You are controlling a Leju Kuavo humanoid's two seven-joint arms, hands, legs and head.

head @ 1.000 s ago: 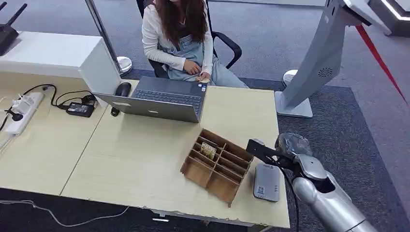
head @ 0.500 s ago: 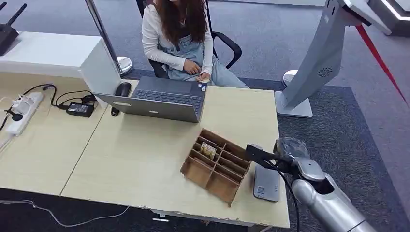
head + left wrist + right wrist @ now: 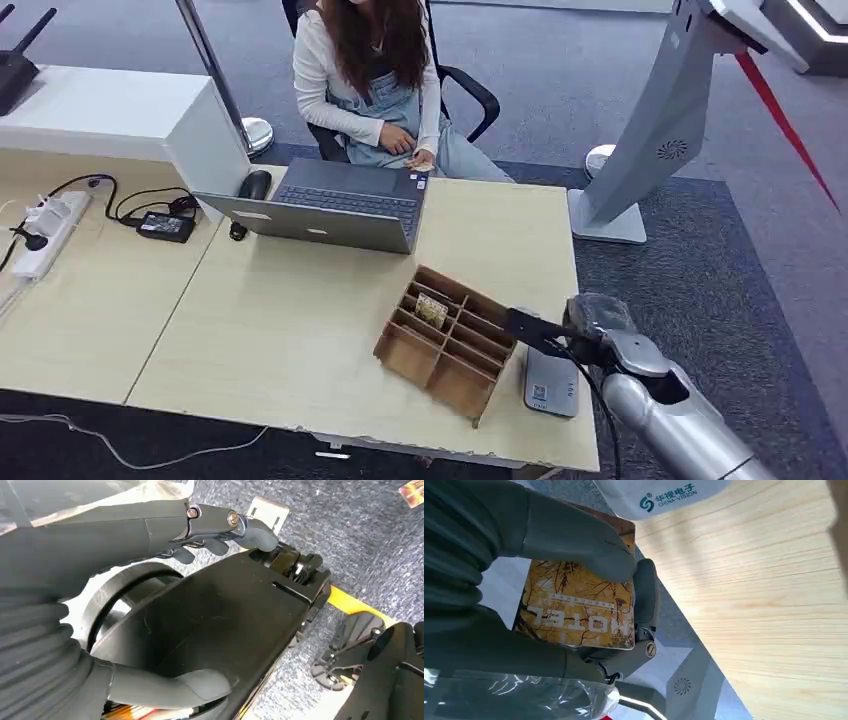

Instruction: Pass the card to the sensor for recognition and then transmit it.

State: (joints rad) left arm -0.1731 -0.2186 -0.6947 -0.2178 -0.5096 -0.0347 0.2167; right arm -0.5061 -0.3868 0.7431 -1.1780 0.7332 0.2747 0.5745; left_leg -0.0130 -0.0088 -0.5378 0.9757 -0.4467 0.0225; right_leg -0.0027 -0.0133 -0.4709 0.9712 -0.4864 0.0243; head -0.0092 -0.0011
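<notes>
Right robot hand (image 3: 545,335) holds the card (image 3: 576,605), thumb pressed on its printed face, fingers under the far edge; the card reads "HOTEL", gold with a branch pattern. In the head view the hand sits at the right edge of the table (image 3: 280,330), mostly out past it over the floor, up and to the right of the reader (image 3: 551,382), a flat grey pad just beside the wooden tray (image 3: 447,340). The card does not touch the reader; cannot tell whether it hangs just over it. A second card (image 3: 431,310) lies in one tray compartment. Left robot hand (image 3: 220,527) hangs down by the robot's body over carpet, fingers loosely apart, holding nothing. A person (image 3: 370,70) sits behind a laptop (image 3: 330,205) on the far side of the table, hands near the edge. Step in hand, as judged: presenting the card to the sensor. Next move likely needs the card flat and centred on the reader face, then a lift and a reach across the table to the person, clearing the tray and laptop lid.
</notes>
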